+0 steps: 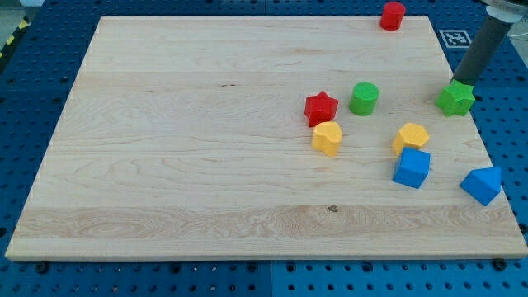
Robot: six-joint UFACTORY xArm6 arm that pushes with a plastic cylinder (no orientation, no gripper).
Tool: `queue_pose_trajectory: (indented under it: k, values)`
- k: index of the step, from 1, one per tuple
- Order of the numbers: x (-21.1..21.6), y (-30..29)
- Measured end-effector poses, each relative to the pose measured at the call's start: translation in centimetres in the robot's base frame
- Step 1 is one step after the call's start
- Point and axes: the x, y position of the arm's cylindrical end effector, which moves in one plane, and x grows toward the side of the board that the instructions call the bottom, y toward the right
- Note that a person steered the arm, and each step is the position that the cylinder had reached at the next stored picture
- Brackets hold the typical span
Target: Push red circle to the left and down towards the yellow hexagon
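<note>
The red circle (393, 15) stands at the board's top edge, toward the view's right. The yellow hexagon (411, 137) lies lower, right of centre, just above a blue cube (412, 168). My tip (460, 82) comes down from the view's top right and ends at the top edge of the green star (455, 98), touching it or nearly so. The tip is right of and below the red circle, well apart from it.
A red star (321, 107), a green circle (364, 98) and a yellow heart (327, 138) cluster right of centre. A second blue block (482, 184) lies near the board's right edge. The wooden board (181, 148) sits on a blue perforated table.
</note>
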Motion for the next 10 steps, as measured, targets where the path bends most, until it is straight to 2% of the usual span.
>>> queue_pose_trajectory:
  k: [2, 4, 7, 10]
  values:
    - [0.5, -0.2]
    - [-4.1, 0.8]
    - [-6.8, 2.4]
    - [-7.3, 5.0]
